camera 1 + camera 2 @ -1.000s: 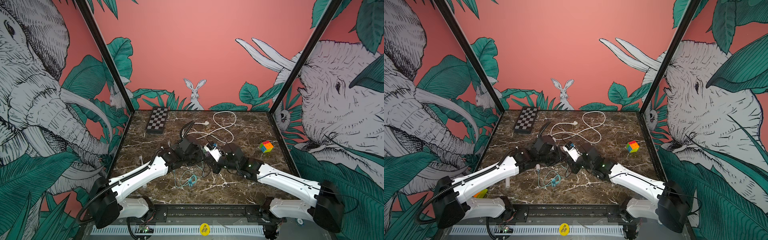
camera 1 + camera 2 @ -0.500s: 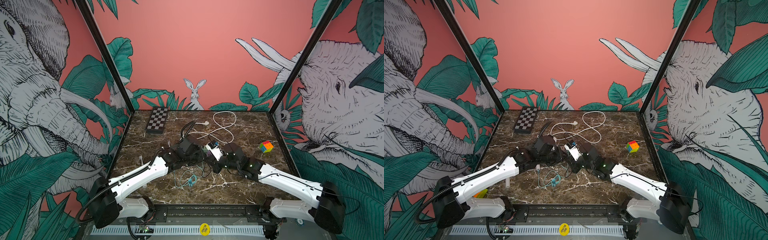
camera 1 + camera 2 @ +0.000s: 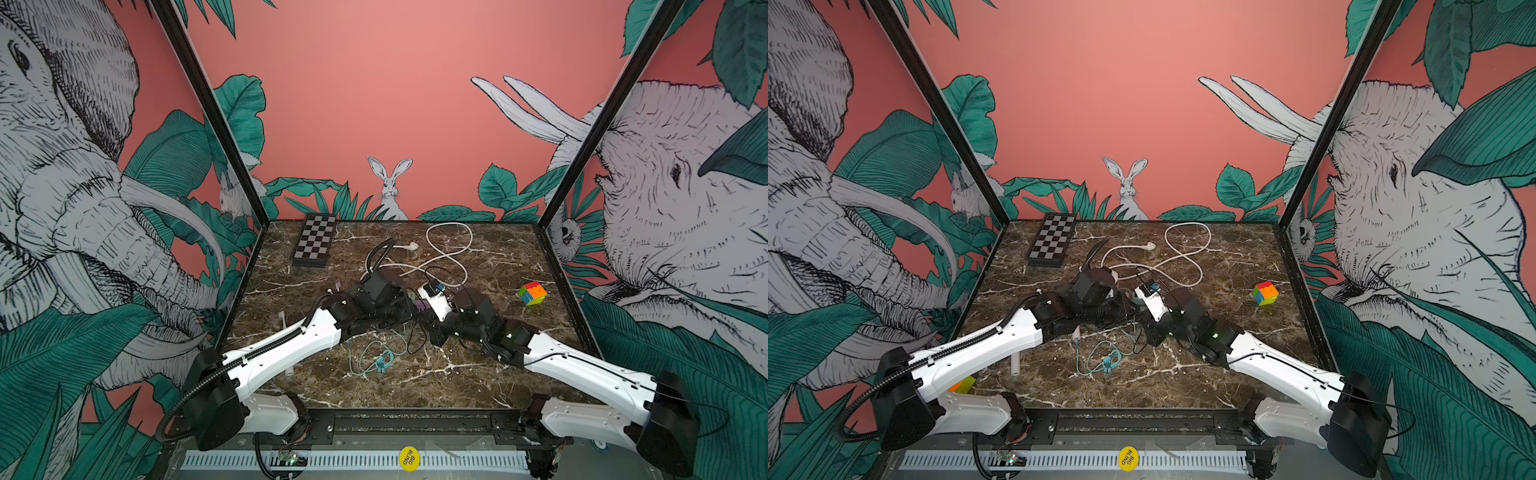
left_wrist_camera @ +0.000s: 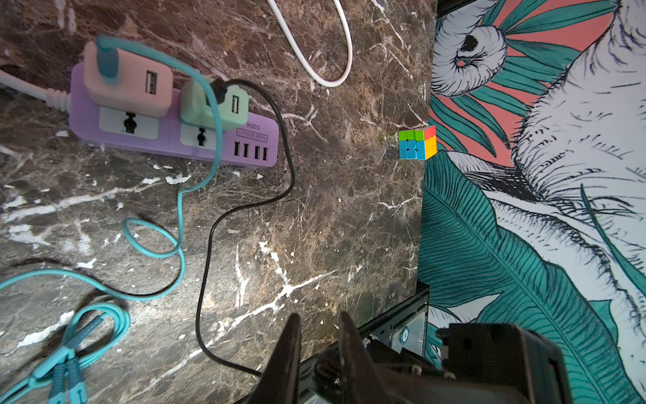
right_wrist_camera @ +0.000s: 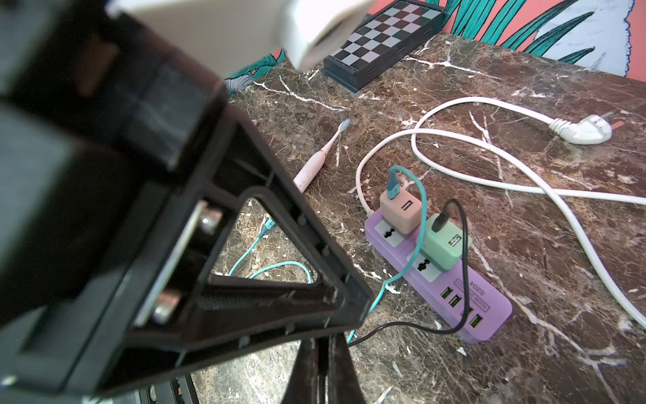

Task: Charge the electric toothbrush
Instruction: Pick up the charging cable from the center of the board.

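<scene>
The pink electric toothbrush (image 5: 314, 164) lies on the marble and is partly hidden under my left arm. Its base end (image 3: 1076, 332) shows beside a teal connector. A purple power strip (image 5: 489, 314) holds a pink adapter (image 5: 400, 211) with the teal cable (image 4: 181, 224) and a green adapter (image 5: 442, 248) with the black cable (image 4: 209, 245). My left gripper (image 4: 316, 316) hovers mid-table with its jaws slightly open and nothing between them. My right gripper (image 5: 323, 337) meets it tip to tip and is shut where the black cable runs into its fingertips.
A folded chessboard (image 3: 313, 247) sits at the back left. The strip's white cord and plug (image 3: 411, 246) loop across the back. A colour cube (image 3: 533, 293) rests at the right, near the wall. A teal cable bundle (image 3: 380, 361) lies in front of the grippers.
The left jaws have parted a little. Both arms have barely shifted, and the right gripper stays shut.
</scene>
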Motion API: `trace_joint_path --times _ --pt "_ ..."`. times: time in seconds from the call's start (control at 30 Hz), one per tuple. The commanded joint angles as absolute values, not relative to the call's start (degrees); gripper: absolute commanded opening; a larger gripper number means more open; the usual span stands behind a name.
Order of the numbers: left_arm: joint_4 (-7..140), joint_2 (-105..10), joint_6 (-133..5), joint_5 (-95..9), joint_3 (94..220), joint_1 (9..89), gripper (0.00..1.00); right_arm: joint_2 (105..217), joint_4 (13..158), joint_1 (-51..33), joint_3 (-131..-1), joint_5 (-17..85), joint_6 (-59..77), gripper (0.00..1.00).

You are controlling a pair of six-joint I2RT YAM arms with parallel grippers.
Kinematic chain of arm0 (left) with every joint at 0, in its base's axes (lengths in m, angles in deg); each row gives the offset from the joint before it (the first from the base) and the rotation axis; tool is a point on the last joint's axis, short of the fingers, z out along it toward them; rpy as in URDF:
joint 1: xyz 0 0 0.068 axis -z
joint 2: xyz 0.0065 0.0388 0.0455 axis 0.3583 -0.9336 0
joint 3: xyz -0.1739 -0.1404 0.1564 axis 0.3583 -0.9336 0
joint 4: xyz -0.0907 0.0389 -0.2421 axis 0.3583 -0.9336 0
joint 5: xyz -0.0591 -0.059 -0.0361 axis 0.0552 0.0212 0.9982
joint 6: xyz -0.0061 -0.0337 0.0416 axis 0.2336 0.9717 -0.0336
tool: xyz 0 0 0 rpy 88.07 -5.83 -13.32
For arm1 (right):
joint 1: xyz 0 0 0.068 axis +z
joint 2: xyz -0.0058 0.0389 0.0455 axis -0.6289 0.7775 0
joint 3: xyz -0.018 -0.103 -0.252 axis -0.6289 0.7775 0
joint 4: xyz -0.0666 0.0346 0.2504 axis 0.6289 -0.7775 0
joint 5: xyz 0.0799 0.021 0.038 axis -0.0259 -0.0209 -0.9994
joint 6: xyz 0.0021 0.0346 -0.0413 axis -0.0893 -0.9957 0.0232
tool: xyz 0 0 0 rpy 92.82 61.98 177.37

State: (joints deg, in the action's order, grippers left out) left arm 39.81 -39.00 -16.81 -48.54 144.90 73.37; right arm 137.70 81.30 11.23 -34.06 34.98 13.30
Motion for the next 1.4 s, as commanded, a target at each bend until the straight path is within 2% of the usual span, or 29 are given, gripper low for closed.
trace_joint_path --times 0.0,0.4,0.53,0.7,0.73,0.8,0.9,1.03,1.17,1.37 --pt "37.58 -39.58 -17.69 -46.82 146.31 74.6 0.2 137.07 87.06 10.87 -33.87 35.39 13.06 0.0" --pt "39.08 -40.85 -18.25 -45.36 146.39 75.48 0.11 137.07 87.17 10.87 -33.76 35.85 12.56 0.0" --pt "38.47 -41.21 -18.65 -45.2 146.7 75.57 0.0 136.8 86.94 10.87 -33.65 36.09 12.57 0.0" --pt "38.38 -40.61 -17.53 -46.23 145.97 75.57 0.0 136.74 87.08 10.87 -33.51 35.53 12.13 0.0" --pt "38.46 -40.37 -17.36 -46.45 145.75 75.57 0.0 136.62 87.4 10.87 -33.32 35.32 12.06 0.02" --pt "38.4 -40.15 -17.04 -46.79 145.55 75.57 0.0 136.21 88.01 10.88 -32.88 35.25 11.7 0.15" --pt "38.2 -39.63 -16.62 -47.79 145.17 75.53 0.0 135.28 88.34 10.87 -32.33 34.87 11.87 0.31" --pt "37.35 -39.26 -16.6 -48.94 145.46 75.57 0.0 133.45 87.72 10.87 -31.34 35.02 12.56 0.44" --pt "36.66 -39.42 -16.85 -49.37 145.96 75.44 0.0 131.01 87.09 10.87 -29.63 35.28 12.72 0.51" --pt "36.18 -39.16 -16.76 -49.74 146.23 75.14 0.0 128.97 87.86 10.87 -26.16 32.62 12.24 0.52"
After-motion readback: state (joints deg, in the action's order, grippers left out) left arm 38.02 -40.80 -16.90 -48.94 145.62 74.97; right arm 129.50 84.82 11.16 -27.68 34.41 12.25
